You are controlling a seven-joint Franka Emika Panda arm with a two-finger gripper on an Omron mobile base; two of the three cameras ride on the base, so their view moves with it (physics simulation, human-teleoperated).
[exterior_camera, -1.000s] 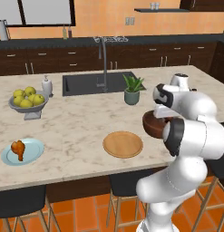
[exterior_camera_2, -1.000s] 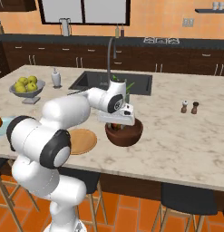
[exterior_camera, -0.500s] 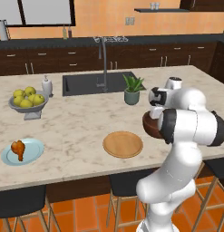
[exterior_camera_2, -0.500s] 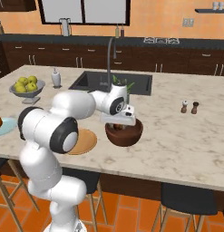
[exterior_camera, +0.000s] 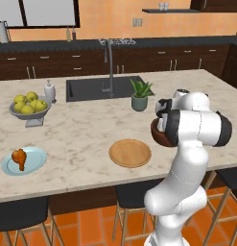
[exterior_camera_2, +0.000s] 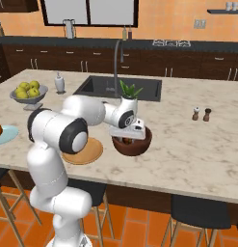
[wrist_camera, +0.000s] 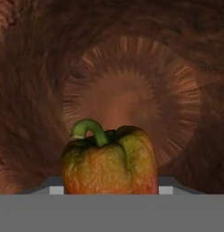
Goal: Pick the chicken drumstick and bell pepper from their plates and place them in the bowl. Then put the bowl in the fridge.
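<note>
The dark brown bowl (exterior_camera_2: 139, 144) stands on the counter right of the empty tan wooden plate (exterior_camera_2: 86, 150). My gripper (exterior_camera_2: 126, 139) reaches down into the bowl, shut on the bell pepper (wrist_camera: 111, 165). The pepper, red-orange with a green stem, hangs just above the bowl's inner bottom (wrist_camera: 131, 97). In the left base view my arm hides most of the bowl (exterior_camera: 157, 136). The chicken drumstick (exterior_camera: 19, 157) lies on the light blue plate (exterior_camera: 36, 161) at the counter's far left, well away from the gripper. The fridge is out of view.
A grey footed bowl of yellow-green fruit (exterior_camera: 28, 106) and a soap bottle (exterior_camera: 50, 90) stand at the back left. Sink (exterior_camera: 103, 88), faucet and a potted plant (exterior_camera: 140, 94) lie behind the bowl. Two shakers (exterior_camera_2: 201, 114) stand to the right. Stools line the counter's near edge.
My arm's elbow has swung up and to the left in the left base view. The hand has stayed at the bowl with the pepper in it.
</note>
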